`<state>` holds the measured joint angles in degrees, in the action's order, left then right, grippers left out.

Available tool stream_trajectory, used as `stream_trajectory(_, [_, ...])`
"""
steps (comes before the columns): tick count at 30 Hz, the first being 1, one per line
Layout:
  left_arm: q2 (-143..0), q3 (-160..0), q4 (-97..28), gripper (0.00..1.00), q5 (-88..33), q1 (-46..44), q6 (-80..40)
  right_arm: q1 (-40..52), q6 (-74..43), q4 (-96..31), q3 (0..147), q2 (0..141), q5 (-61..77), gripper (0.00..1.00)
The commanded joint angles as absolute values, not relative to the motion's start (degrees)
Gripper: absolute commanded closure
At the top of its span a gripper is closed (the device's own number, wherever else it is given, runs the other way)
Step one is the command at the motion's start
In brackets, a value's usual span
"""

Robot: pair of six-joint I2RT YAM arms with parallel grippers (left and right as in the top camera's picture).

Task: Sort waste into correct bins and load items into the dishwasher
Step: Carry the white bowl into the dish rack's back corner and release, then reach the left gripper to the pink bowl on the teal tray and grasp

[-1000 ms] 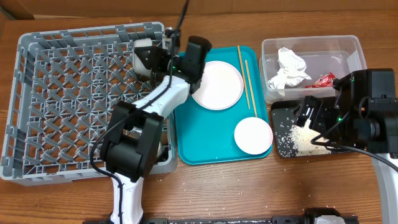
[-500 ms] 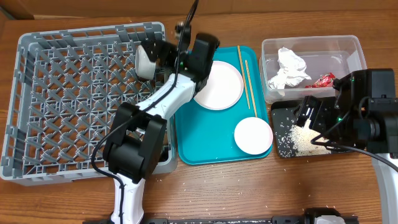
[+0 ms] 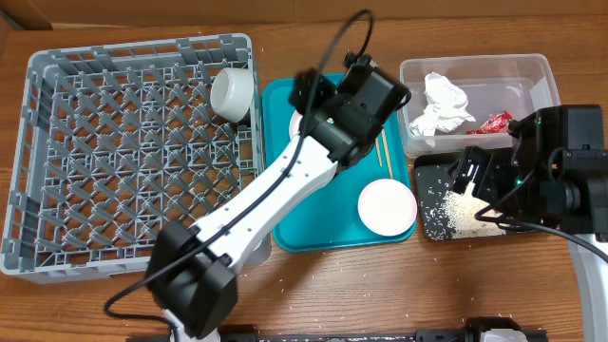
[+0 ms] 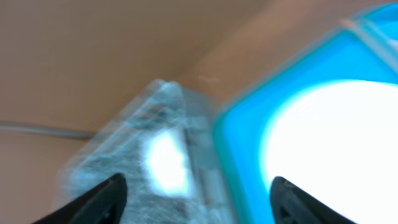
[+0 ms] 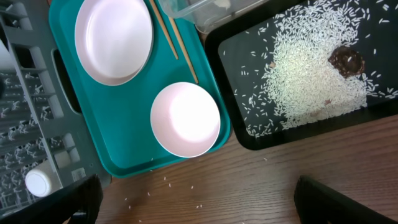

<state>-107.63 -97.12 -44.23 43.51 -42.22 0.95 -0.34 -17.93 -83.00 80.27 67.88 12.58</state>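
Swung from racked cup (image 3: 232, 92) to the plate (image 5: 114, 38), left tool (image 4: 199, 196) gapes empty; pinch the rim squarely.

No readable text, no labels, brands, numbers or signs anywhere

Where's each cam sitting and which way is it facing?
Overhead: above table, facing straight down; dish rack, teal tray, clear tub, black tray; left arm, right arm show.
Left wrist: blurred, faces dish rack edge and plate; left fingers at bottom.
Right wrist: faces down on bowl, rice; right fingers at bottom.
Shared: both wrists see plate and teal tray.
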Motion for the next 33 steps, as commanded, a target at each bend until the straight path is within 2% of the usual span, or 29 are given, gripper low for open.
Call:
stream_trajectory(1, [-106.2, -97.7, -49.5, 0.32, 11.4, -40.4, -18.2, -0.3, -17.7, -82.7, 81.4, 67.6, 12.0, 0.0])
stream_trajectory(4, [-107.0, -97.6, -54.0, 0.36, 0.7, -40.6, -26.4, -0.3, -17.7, -82.7, 81.4, 67.6, 12.0, 0.0])
stream_trajectory(8, [-109.0, -97.3, -55.6, 0.37, -5.7, -42.7, -32.2, -0.3, -17.7, -82.7, 81.4, 67.6, 12.0, 0.0])
stream_trajectory(16, [-116.4, -96.7, -55.6, 0.35, -6.2, -47.4, -37.5, -0.3, -17.7, -82.7, 81.4, 67.6, 12.0, 0.0])
stream_trajectory(23, [-123.3, -96.7, -55.5, 0.35, -7.2, -48.1, -41.4, -0.3, -17.7, -82.7, 81.4, 67.6, 12.0, 0.0])
stream_trajectory(33, [-124.0, -96.9, -55.8, 0.37, -7.4, -47.7, -41.3, -0.3, -17.7, -82.7, 81.4, 67.6, 12.0, 0.0])
